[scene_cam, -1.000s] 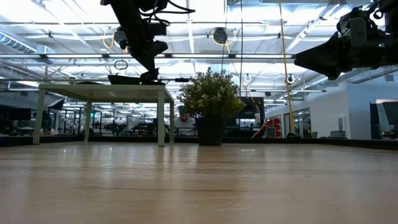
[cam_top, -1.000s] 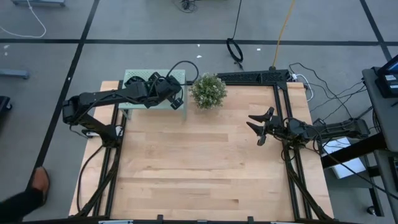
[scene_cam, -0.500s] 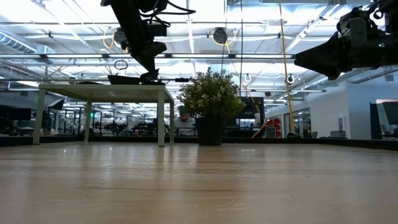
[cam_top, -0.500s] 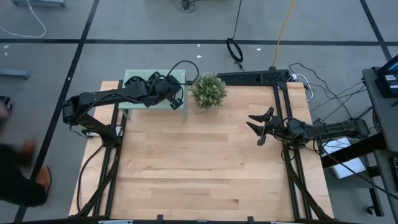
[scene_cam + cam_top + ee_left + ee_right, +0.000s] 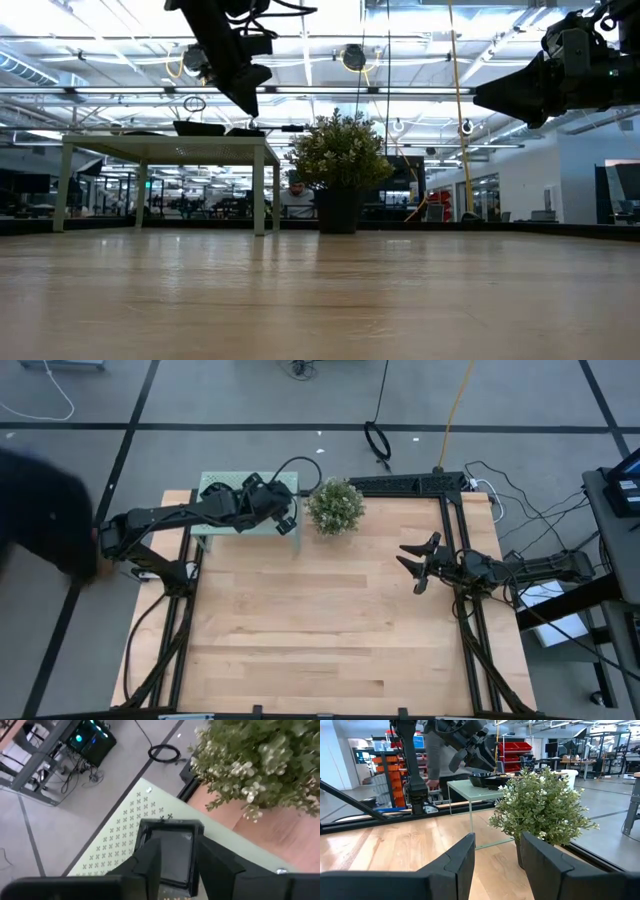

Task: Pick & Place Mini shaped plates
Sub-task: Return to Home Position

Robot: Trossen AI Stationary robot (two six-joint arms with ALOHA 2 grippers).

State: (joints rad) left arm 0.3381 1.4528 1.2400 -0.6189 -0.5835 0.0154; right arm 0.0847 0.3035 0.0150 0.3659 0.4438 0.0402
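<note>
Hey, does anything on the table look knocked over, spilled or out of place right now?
Nothing stands out. The black plates sit level on the pale green shelf, the potted plant stands upright beside it, and the left hand hangs open just above them. The right hand waits open over the right of the table.

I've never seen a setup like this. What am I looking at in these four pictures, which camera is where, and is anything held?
A two-armed robot works at a wooden table. One picture looks straight down, one looks level across the tabletop, and one camera rides on each wrist. At the back stand a potted plant and a small pale green shelf carrying black plates. The left gripper hovers open just above those plates; the right gripper waits open over the table's right side. Neither holds anything.
</note>
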